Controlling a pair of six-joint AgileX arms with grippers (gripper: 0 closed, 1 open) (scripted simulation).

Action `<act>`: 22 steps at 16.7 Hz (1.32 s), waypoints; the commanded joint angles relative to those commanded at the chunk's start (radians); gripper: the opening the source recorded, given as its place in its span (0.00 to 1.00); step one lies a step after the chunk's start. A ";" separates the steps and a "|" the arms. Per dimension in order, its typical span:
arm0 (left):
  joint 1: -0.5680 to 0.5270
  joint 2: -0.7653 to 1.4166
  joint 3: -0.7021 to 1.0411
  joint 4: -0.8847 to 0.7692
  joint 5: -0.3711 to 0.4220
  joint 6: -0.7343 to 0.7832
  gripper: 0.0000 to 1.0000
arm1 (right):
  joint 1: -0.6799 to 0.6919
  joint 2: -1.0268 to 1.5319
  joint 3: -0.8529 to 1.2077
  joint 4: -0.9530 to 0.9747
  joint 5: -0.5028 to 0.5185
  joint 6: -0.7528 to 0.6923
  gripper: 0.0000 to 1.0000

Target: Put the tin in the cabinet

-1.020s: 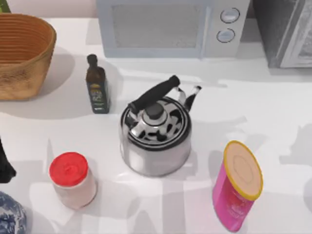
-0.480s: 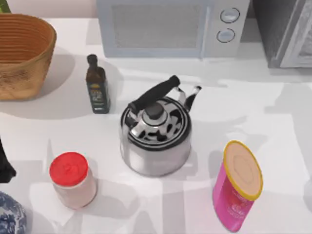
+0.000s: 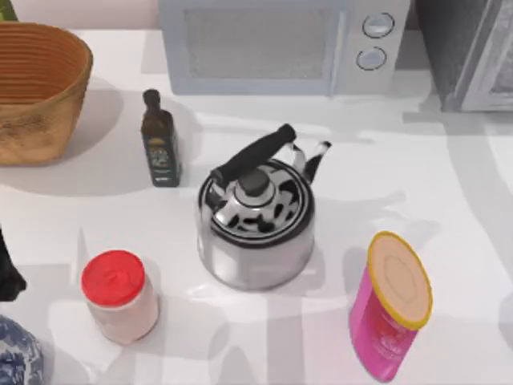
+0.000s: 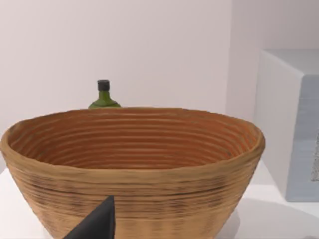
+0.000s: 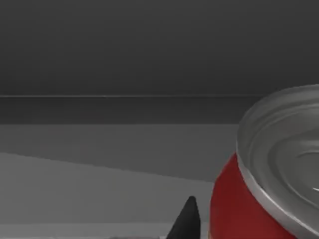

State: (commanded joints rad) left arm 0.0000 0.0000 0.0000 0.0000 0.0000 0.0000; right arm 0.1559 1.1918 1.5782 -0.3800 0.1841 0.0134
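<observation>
The tin (image 5: 269, 174), red with a silver top, sits inside the dark grey cabinet (image 3: 465, 56), to the right of the white microwave (image 3: 280, 44). One right gripper fingertip (image 5: 185, 219) stands just beside the tin; I cannot tell its grip. The left arm idles facing the wicker basket (image 4: 132, 169).

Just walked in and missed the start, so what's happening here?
The job is getting the tin into the cabinet at the table's back right corner. In the right wrist view the tin sits close beside the right gripper's fingertip, against dark grey surfaces that look like the cabinet's inside, so it seems to be at or in the cabinet. The left arm is parked at the table's left edge, its camera facing the basket.
</observation>
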 joint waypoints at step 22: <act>0.000 0.000 0.000 0.000 0.000 0.000 1.00 | -0.023 0.594 0.794 -0.191 -0.021 0.004 0.00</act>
State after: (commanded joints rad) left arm 0.0000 0.0000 0.0000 0.0000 0.0000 0.0000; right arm 0.1329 1.7861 2.3719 -0.5711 0.1630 0.0172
